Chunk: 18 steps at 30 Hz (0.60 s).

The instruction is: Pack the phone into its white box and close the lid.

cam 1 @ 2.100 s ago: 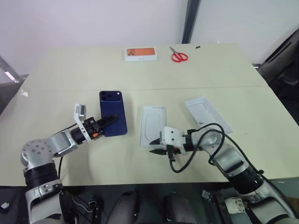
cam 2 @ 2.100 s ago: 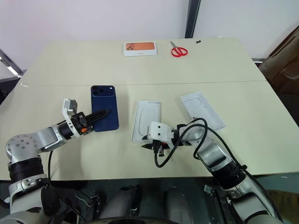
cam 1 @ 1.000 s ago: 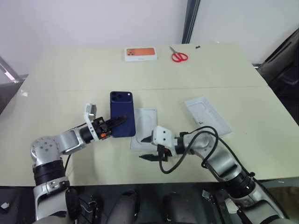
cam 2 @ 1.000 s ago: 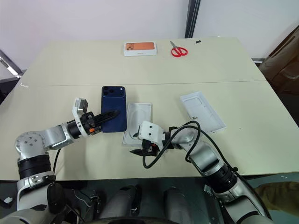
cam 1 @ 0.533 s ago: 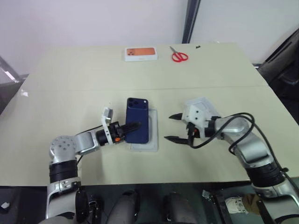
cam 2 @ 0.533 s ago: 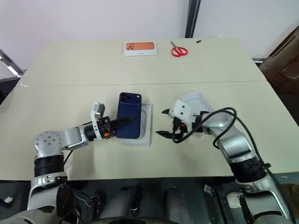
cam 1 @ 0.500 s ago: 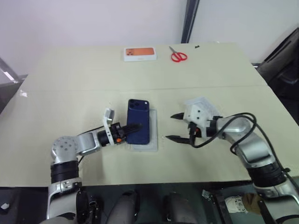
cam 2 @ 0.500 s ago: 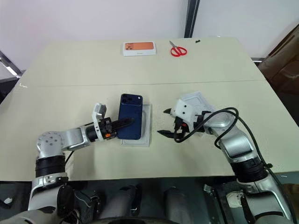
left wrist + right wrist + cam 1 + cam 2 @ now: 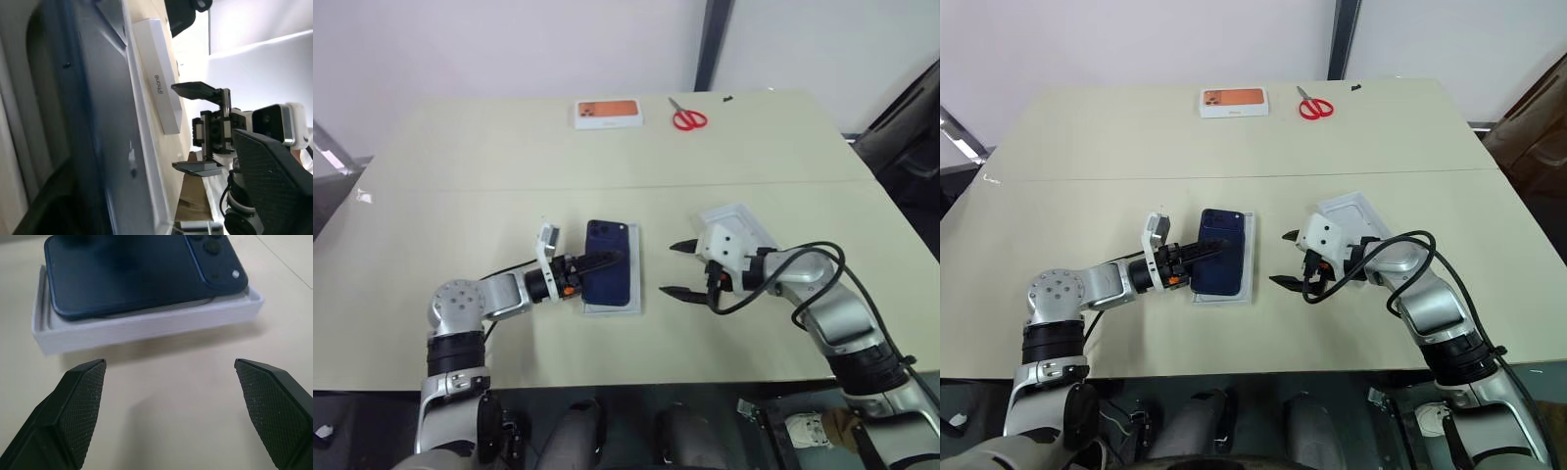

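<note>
Left gripper [image 9: 607,258] reaches level over the phone [image 9: 610,275], fingers parted, phone lying in the white box [image 9: 633,294]. Right gripper [image 9: 683,269] faces the box, jaws wide, empty; the lid [image 9: 751,227] lies behind it.

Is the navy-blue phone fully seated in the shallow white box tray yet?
Not fully: the navy-blue phone lies over the shallow white tray, but its left edge overhangs the rim and looks raised.

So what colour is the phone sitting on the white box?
Dark navy blue phone, clearest in the right wrist view.
</note>
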Each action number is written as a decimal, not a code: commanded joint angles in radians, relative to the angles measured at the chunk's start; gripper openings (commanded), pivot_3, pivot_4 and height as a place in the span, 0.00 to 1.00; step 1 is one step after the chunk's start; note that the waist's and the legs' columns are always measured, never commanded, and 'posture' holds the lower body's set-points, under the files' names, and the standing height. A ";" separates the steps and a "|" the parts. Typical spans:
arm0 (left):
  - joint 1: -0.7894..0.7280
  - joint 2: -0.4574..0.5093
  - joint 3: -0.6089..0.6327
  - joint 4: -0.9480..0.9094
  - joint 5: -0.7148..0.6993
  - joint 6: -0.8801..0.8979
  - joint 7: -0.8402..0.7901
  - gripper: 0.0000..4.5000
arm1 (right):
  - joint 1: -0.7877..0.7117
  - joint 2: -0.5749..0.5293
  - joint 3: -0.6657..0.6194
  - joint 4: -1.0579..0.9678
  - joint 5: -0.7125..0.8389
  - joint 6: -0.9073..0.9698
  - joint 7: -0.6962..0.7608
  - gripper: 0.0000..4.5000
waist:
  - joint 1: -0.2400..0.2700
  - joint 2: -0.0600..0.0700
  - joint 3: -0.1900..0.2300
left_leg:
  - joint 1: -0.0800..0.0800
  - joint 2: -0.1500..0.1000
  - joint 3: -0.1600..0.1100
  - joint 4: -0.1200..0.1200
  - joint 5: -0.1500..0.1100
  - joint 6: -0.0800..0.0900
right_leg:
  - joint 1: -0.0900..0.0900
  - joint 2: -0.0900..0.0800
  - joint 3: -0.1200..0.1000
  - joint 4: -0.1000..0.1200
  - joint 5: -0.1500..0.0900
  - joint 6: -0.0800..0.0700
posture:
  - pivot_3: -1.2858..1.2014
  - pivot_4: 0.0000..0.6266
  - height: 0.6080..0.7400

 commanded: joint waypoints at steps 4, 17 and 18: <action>-0.023 0.037 0.004 -0.037 -0.017 0.024 -0.008 0.82 | -0.030 0.025 0.008 0.015 -0.012 -0.041 -0.013 0.98 | 0.001 0.000 0.000 | 0.000 0.000 0.000 0.000 0.000 0.000 | 0.000 0.000 0.000 0.000 0.000 0.000 | 0.52 0.24 0.95; -0.020 0.048 -0.007 -0.124 -0.032 0.058 0.019 0.82 | -0.032 0.046 0.032 0.026 -0.032 -0.057 -0.024 0.98 | 0.002 0.000 0.000 | 0.000 0.000 0.000 0.000 0.000 0.000 | 0.000 0.000 0.000 0.000 0.000 0.000 | 0.52 0.24 0.95; -0.023 0.043 -0.002 -0.123 -0.040 0.066 0.026 0.82 | -0.033 0.048 0.032 0.027 -0.032 -0.057 -0.024 0.98 | 0.003 0.000 0.000 | 0.000 0.000 0.000 0.000 0.000 0.000 | 0.000 0.000 0.000 0.000 0.000 0.000 | 0.52 0.24 0.95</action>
